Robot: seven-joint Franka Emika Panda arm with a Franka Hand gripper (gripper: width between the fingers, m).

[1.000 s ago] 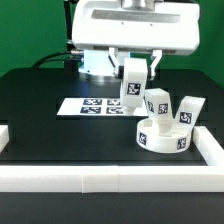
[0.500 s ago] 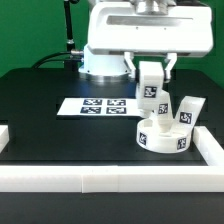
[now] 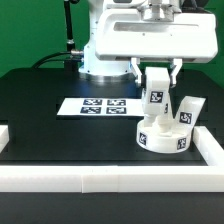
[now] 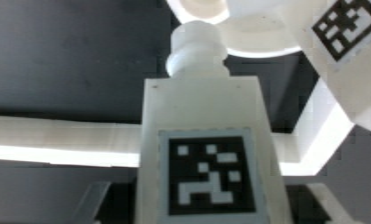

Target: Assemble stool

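The two-finger gripper (image 3: 157, 72) is seen clamped on a short blocky white plastic leg with a black-and-white square tag (image 3: 156, 95), held upright above the thick round white plastic disc seat (image 3: 165, 137), which sits on the black table (image 3: 60, 130) against the white border rail (image 3: 215, 150) at about 3 o'clock in the exterior view. In the wrist view the held leg (image 4: 203, 150) is shown with its rounded peg pointing toward the seat (image 4: 253, 30); whether peg and socket are lined up cannot be told. Main risk, as judged: a peg slightly off-axis would be jammed on the socket rim, and the seat shoved toward the rail or tipped. A second blocky white leg (image 3: 188, 110) is already standing on the seat, at roughly 2 o'clock from the held leg and just beside it; it could be clipped by a finger or the held leg during descent and knocked loose. Slip in the grip under insertion load is also possible. The marker board (image 3: 98, 105) lies at 9 o'clock of the seat, well apart, no obstruction. The front rail (image 3: 100, 178) is clear of the path.
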